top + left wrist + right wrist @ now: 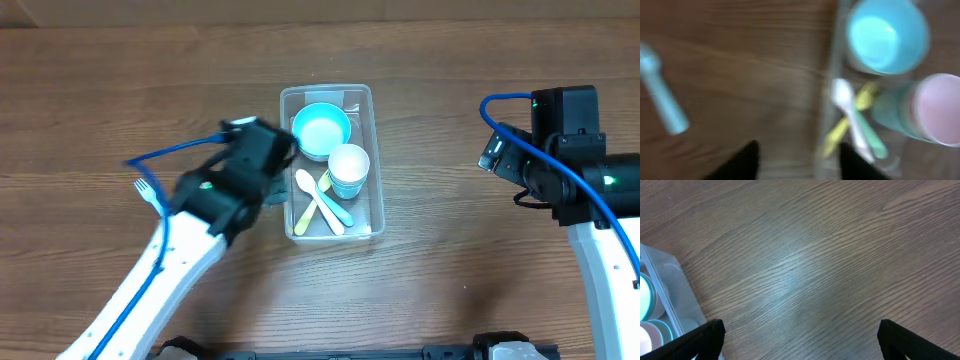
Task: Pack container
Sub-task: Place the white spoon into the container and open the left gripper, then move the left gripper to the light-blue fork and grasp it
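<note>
The clear container [377, 170] stands at the table's centre. It holds a blue bowl [321, 130], stacked cups [348, 170] and white, yellow and green utensils [320, 200]. My left gripper [277, 188] is open and empty at the container's left wall. In the blurred left wrist view its fingers [800, 162] straddle that wall [829, 100], with the bowl [887, 35], a pink cup [940, 107] nested in a teal one and the utensils [855, 120] to the right. My right gripper [497, 152] is open and empty, away to the right. The right wrist view shows its fingers [800, 345] over bare wood and the container's corner [670, 280].
A light blue fork [148, 192] lies on the wooden table left of my left arm. It also shows in the left wrist view [662, 97], at the left edge.
</note>
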Controlling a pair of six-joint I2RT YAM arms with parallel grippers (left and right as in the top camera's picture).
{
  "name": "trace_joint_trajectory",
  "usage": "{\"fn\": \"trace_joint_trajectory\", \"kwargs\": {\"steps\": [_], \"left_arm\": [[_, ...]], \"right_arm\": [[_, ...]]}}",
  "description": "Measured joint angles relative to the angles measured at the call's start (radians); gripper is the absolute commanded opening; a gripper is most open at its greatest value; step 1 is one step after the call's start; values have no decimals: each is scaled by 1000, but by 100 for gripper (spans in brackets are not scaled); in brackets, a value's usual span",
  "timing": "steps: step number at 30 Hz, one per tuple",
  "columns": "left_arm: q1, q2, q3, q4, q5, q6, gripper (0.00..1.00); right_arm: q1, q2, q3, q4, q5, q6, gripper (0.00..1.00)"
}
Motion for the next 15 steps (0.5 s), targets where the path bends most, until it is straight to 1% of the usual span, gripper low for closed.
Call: {"fn": "trace_joint_trajectory", "kwargs": {"steps": [1, 2, 3, 4, 7, 8, 10, 14, 15], "left_arm": [[38, -31, 2, -51, -28, -14, 79], [91, -67, 2, -112, -55, -27, 87], [150, -97, 2, -154, -77, -38, 97], [202, -116, 2, -178, -93, -51, 100], [358, -131, -11, -193, -115, -82, 100], [395, -132, -29, -176, -114, -87, 100], [490, -132, -122, -106, -108, -92, 100], [567, -130, -302, 78, -95, -91, 100], [575, -131, -373, 185, -91, -77, 100]], "right_arm": [[0, 0, 0, -1, 0, 0, 100], [0, 0, 0, 0, 0, 0, 100], [0, 0, 0, 1, 0, 0, 100], [0, 0, 0, 0, 0, -1, 100], [0, 0, 0, 0, 0, 0, 100], [0, 0, 0, 0, 0, 0, 100], [0, 0, 0, -1, 0, 0, 100], [0, 0, 0, 0, 0, -1, 100], [0, 0, 0, -1, 0, -1, 100]]}}
